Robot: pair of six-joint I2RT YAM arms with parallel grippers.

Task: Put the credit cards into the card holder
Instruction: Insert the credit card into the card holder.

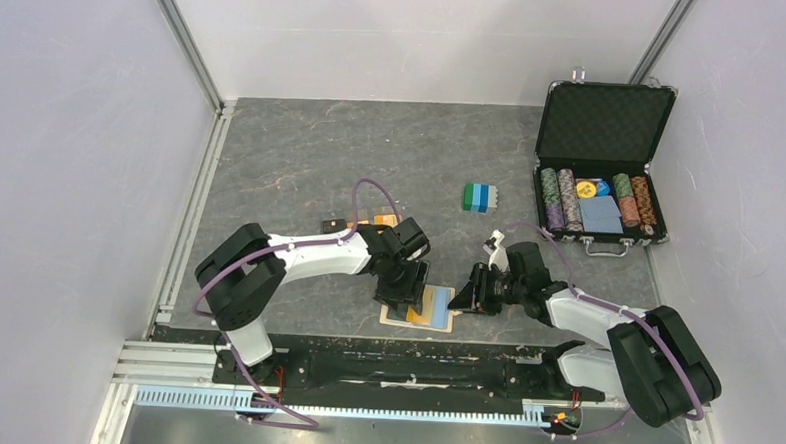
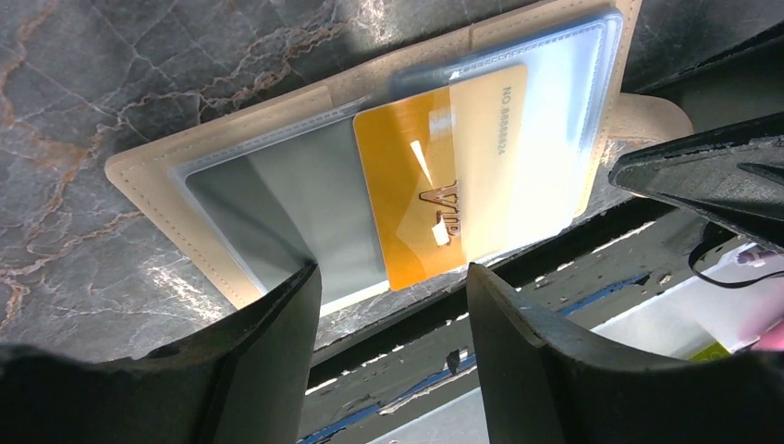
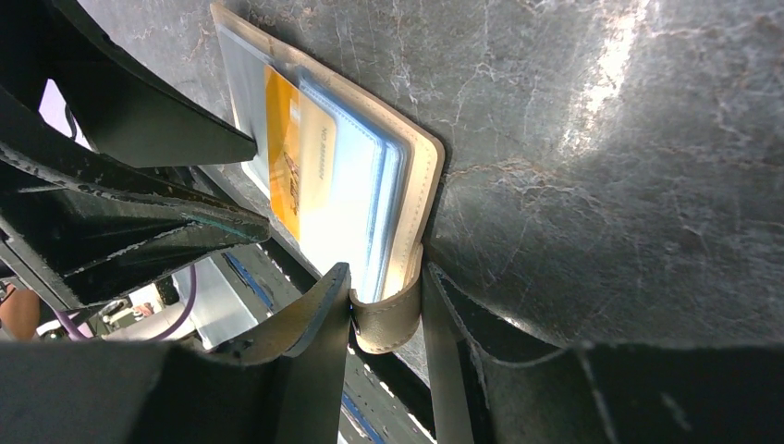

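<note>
— What lies furthest left?
— Past the left forearm, flat on the grey, veined, stone-look table (image 1: pixel 302 148), there are three thin rectangles: a dark card (image 1: pixel 333 224) and two orange cards (image 1: pixel 385 220). The arm hides part of them.
— And the left gripper?
— The left gripper (image 1: pixel 406 299) hangs over the card holder (image 1: pixel 443 322). Its black fingers (image 2: pixel 277 370) are spread with nothing between them. In its wrist view the near corner of a glossy gold card (image 2: pixel 434 185) lines up with the gap, untouched.
— Where is that card?
— It is half tucked under a clear plastic sleeve of the holder. The holder lies opened flat, with a beige stitched, leather-like cover, rounded corners and pale blue lining.
— What about the right side?
— The right gripper (image 1: pixel 463 300) has its fingers (image 3: pixel 310 351) pinched on the holder's snap tab (image 3: pixel 388 319). The tab is a soft rounded tongue at the holder's right edge.
— Is there room to move?
— It is tight there. The holder sits at the table's near edge, just beside the black base rail (image 1: pixel 383 367). The two grippers are near each other but apart.
— And further right?
— Farther back and well apart from them stands a green-and-blue block stack (image 1: pixel 480 197). Beyond it an open black chip case (image 1: pixel 604 121) sits near the right wall, with rows of striped poker chips (image 1: pixel 560 199) inside.
</note>
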